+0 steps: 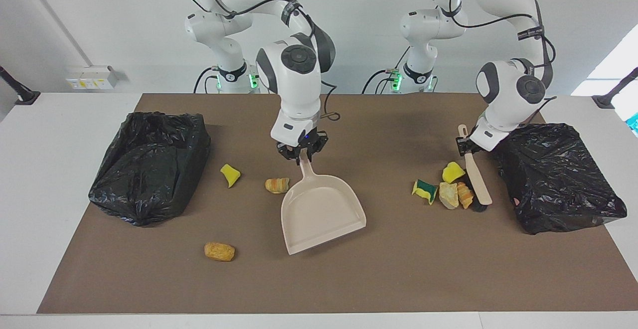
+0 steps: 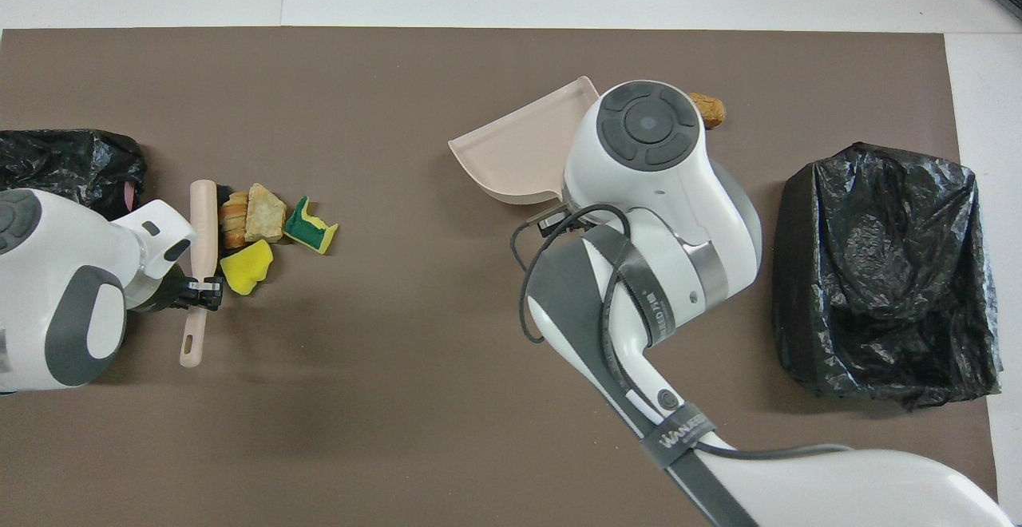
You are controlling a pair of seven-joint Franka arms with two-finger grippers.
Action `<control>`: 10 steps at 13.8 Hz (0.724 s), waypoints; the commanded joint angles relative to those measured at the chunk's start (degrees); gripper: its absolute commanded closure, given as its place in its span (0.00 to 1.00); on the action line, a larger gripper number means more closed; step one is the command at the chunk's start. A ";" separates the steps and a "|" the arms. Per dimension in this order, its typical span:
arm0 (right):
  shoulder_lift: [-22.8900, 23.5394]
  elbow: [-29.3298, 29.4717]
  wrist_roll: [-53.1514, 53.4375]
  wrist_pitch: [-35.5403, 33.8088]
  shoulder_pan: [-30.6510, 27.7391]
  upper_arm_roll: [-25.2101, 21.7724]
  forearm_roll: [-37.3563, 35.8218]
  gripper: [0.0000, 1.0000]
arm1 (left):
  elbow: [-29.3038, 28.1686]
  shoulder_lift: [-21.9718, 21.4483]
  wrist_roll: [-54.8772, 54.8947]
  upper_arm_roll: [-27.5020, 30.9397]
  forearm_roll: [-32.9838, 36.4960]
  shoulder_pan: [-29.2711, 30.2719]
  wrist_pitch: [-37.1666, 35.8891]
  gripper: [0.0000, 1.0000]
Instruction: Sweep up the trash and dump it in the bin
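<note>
Dustpan (image 1: 323, 213) holds nothing — trash (image 1: 451, 187) lies beside brush (image 1: 477, 182).

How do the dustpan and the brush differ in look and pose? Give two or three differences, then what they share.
The dustpan is a broad open scoop; the brush is a narrow stick with black bristles. The dustpan has no trash at its mouth; the brush touches a trash cluster. Both are beige, each held by its handle in a shut gripper.
</note>
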 commanded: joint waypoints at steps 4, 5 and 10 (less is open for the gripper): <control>-2.24 -5.00 -29.20 -0.53 -4.95 0.58 1.09 1.00 | -1.30 -1.78 -14.21 0.34 0.12 -12.15 -1.57 1.00; -2.68 -5.70 -32.65 -0.62 -4.86 0.49 1.09 1.00 | -1.13 -1.78 -15.79 0.26 -0.23 -13.74 -1.39 1.00; -6.11 -11.51 -43.29 0.35 -3.28 0.58 0.91 1.00 | 2.64 -0.81 -26.16 0.52 -0.59 -15.78 -1.74 1.00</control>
